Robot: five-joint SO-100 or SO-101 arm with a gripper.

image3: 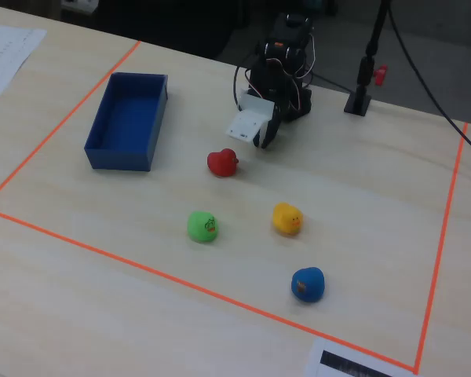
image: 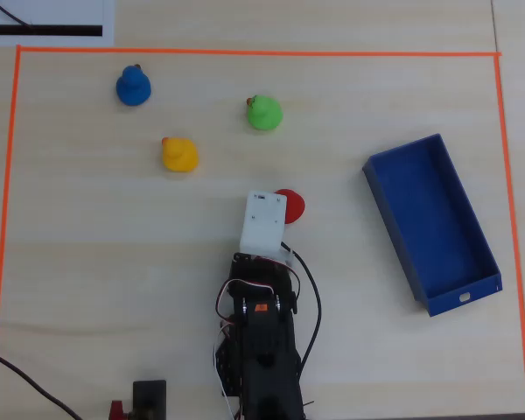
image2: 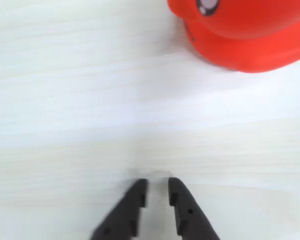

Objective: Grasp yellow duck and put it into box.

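Note:
The yellow duck [image: 179,155] sits on the pale wooden table, up and left of the arm in the overhead view, and right of centre in the fixed view [image3: 286,218]. The dark-blue box [image: 402,236] lies empty at the right in the overhead view and at the upper left in the fixed view [image3: 125,118]. My gripper [image2: 157,186] hangs low over bare table, its jaws almost together with a narrow gap and nothing between them. It is far from the yellow duck. In the overhead view the white wrist camera housing [image: 262,223] hides the gripper.
A red duck [image: 292,205] sits just beside the gripper and fills the wrist view's upper right [image2: 245,35]. A green duck [image: 264,113] and a blue duck [image: 133,86] stand farther off. Orange tape [image: 245,52] frames the work area. A black stand [image3: 361,102] is beside the arm.

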